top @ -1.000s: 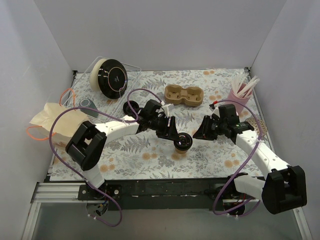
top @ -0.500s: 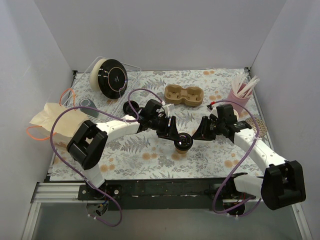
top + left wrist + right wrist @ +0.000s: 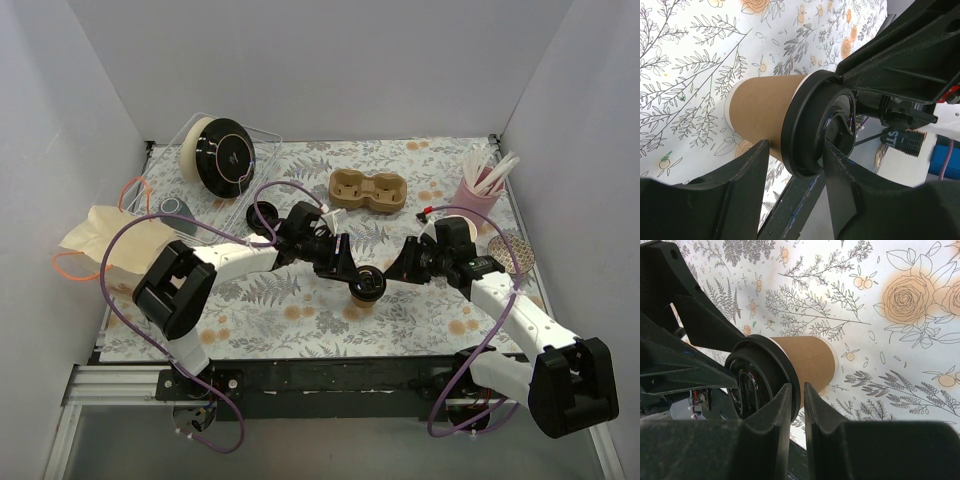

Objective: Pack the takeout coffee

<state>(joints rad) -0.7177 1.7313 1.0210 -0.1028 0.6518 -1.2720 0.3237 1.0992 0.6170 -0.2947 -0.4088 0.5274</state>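
The takeout coffee (image 3: 366, 285), a kraft-brown cup with a black lid, stands on the floral cloth at mid-table. My left gripper (image 3: 347, 270) is open, and its fingers straddle the lid (image 3: 815, 125) with a gap showing on one side. The brown cup wall (image 3: 760, 112) is plain in the left wrist view. My right gripper (image 3: 393, 271) comes in from the right. Its fingers (image 3: 782, 405) are closed to a narrow slit, with the tips at the edge of the lid's rim (image 3: 767, 372). I cannot tell whether they touch it.
A brown two-cup carrier (image 3: 368, 190) lies behind the cup. A pink cup of straws (image 3: 477, 200) stands at the right. A clear tray with a black-and-cream disc (image 3: 222, 152) and a paper bag (image 3: 100, 240) are at the left.
My right gripper has stayed nearly in place by the cup's lid. The left gripper and the cup have stayed nearly still.
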